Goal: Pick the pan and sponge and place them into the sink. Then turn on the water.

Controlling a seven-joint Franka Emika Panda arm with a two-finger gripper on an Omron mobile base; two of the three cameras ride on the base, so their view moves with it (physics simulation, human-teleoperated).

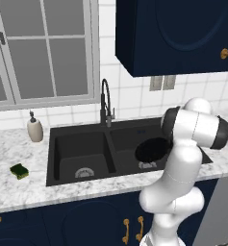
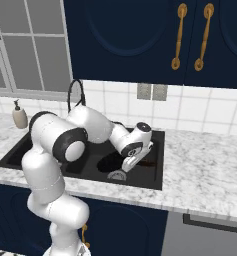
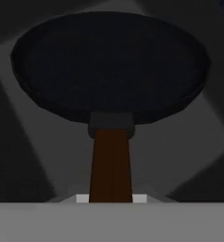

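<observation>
The black pan (image 3: 108, 66) hangs tilted inside the right basin of the black sink (image 1: 82, 149), just above its drain. My gripper (image 3: 111, 198) is shut on the pan's brown handle (image 3: 111, 160). In the right base view the gripper (image 2: 126, 166) reaches down into that basin, with the pan (image 2: 107, 161) to its left. From the left base view the pan (image 1: 153, 149) shows beside my arm's elbow. The green sponge (image 1: 19, 170) lies on the marble counter left of the sink. The water is out of view.
The gooseneck faucet (image 1: 105, 103) stands behind the divider between the basins. A beige soap dispenser (image 1: 35, 129) sits at the sink's back left corner. Dark blue wall cabinets (image 1: 178, 33) hang above the right basin.
</observation>
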